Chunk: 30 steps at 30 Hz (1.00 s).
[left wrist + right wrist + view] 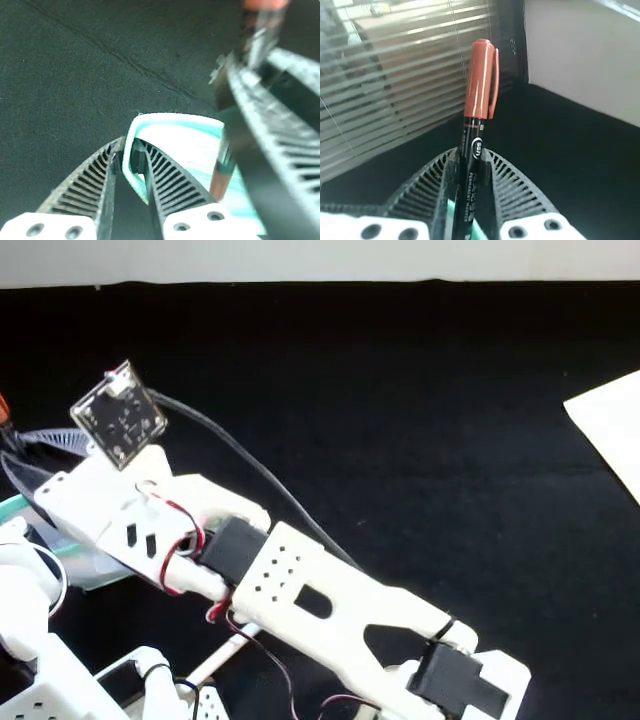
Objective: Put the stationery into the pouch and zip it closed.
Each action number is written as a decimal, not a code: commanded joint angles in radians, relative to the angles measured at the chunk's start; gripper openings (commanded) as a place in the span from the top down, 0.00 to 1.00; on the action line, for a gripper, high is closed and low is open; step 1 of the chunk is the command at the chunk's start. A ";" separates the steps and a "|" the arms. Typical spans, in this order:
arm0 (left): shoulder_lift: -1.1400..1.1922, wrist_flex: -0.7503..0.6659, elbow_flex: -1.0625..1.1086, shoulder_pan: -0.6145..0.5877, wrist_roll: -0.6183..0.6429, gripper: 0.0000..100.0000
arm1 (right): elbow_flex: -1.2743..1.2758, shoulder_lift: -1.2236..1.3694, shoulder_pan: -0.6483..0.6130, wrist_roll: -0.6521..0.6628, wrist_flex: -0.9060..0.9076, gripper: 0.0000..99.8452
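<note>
Table (400, 420) black-covered; white sheet (612, 435) flat at right edge; teal-trimmed pouch (75, 562) at left edge.

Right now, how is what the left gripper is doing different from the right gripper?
The left gripper pinches the rim of the pouch, while the right gripper clamps a pen. The left gripper's catch is pale with teal trim. The right gripper's is black with a red-brown cap and sticks out well past its fingertips. Both grippers are shut on something.

High view overlooks the table (420, 390); both wrist views, close-in, share the pen (480, 100).
</note>
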 commanded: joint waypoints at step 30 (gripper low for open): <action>0.019 0.018 0.107 0.021 0.015 0.99 | 0.246 -0.305 -0.016 0.123 0.058 0.78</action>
